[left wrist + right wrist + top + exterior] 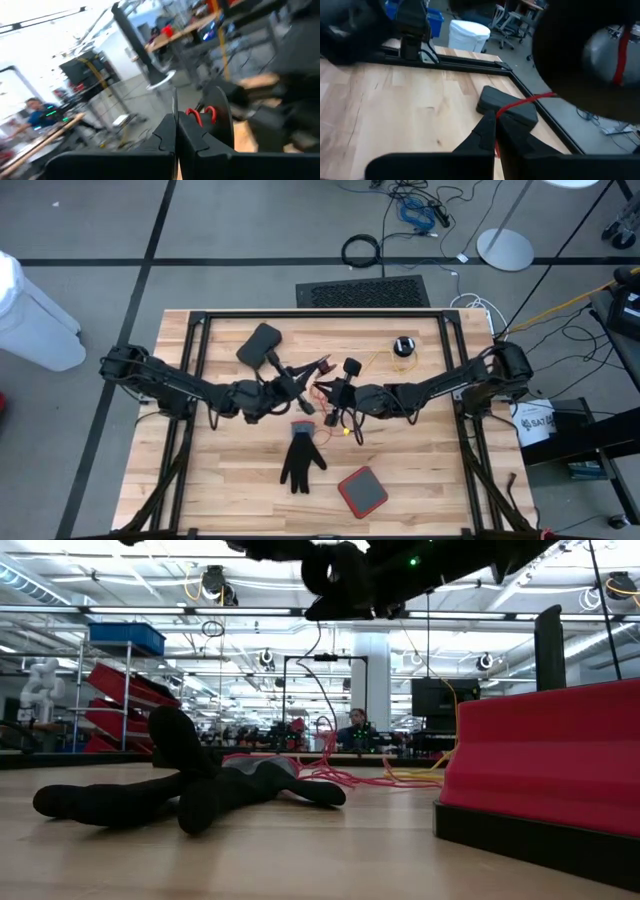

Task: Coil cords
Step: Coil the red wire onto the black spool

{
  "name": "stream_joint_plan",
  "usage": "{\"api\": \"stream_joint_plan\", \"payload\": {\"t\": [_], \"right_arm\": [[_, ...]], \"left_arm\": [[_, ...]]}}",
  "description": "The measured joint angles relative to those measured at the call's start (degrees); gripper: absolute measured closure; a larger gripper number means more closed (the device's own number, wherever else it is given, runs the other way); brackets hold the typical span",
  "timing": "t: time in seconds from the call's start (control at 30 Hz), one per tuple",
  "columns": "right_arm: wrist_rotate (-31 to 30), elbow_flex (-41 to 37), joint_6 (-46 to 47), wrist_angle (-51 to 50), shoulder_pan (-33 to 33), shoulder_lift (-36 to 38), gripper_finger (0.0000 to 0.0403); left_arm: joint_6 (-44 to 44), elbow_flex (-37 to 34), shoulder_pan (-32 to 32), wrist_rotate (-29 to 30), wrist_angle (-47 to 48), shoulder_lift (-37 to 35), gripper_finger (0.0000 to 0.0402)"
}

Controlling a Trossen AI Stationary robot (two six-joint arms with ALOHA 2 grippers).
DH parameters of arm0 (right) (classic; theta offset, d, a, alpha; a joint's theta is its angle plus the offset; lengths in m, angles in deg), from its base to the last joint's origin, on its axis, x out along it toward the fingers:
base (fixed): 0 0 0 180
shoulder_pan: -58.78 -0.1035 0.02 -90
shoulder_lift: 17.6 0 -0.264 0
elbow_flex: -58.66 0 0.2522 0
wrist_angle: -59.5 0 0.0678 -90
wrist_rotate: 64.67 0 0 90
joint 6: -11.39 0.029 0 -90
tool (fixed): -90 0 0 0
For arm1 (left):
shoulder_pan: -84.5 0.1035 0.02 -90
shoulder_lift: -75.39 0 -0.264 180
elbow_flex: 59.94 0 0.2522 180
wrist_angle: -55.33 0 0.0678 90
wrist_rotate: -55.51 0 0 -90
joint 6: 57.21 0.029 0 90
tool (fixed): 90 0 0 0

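Both arms meet above the table's middle. My left gripper (316, 368) (176, 119) is shut, with red cord loops (201, 115) beside its fingers. My right gripper (330, 391) (496, 117) is shut on a thin red cord (321, 386) that runs fairly straight, clear of the table. A thin yellow cord (376, 359) runs from a small black round puck (403, 346) resting on the table toward the grippers. In the low view, red and yellow cords (340, 776) lie piled on the table behind the glove. My left gripper has its shut fingers level; a spool of red cord (174, 99) is held at their tips and red loops hang beside them, lifted off the table. The fingers hide the place of contact. My right gripper pinches the red cord (503, 112) between its fingertips, reaching nearly level from the table's right. From there the cord runs fairly straight away from the tips, lifted clear of the table.
A black glove (302, 461) lies near the front middle, with a dark grey pad with a red rim (362, 491) to its right. A dark grey flat object (260, 344) sits at the far left. A black frame rail (320, 314) borders the tabletop.
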Motion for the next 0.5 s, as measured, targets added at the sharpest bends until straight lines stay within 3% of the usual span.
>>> {"api": "stream_joint_plan", "payload": {"t": [0.5], "right_arm": [[0.1,0.0,1.52,2.46,-0.11,-1.26,0.0403]], "left_arm": [[14.54,0.04,0.0,8.8,3.07,7.18,0.0401]]}}
